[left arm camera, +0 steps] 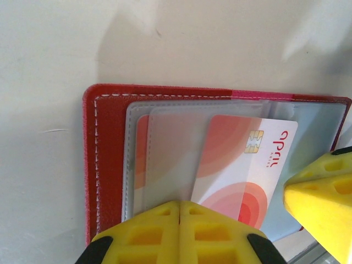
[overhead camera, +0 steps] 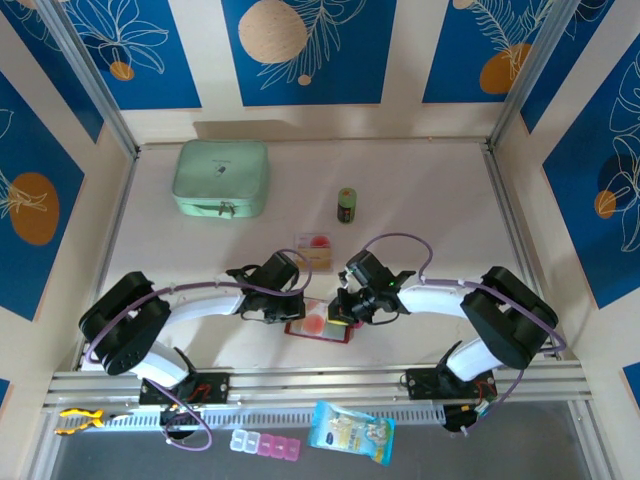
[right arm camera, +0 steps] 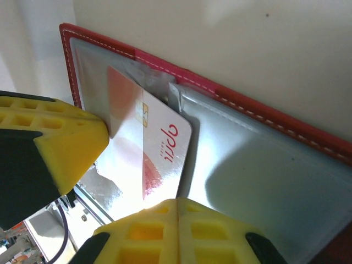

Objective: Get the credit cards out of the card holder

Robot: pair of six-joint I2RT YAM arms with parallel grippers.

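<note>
The dark-red card holder lies open on the table near the arm bases. A white credit card with red rings sticks out askew, half out of its clear sleeve. Another credit card sits inside a sleeve further left. My left gripper is shut, its tips pressing on the clear sleeves. My right gripper is shut at the near corner of the white card. A clear box with a card or cards in it stands on the table just beyond the holder.
A mint-green zip case stands at the back left and a small green bottle at mid-back. In front of the rail lie a pill box, a blue packet and a yellow tool.
</note>
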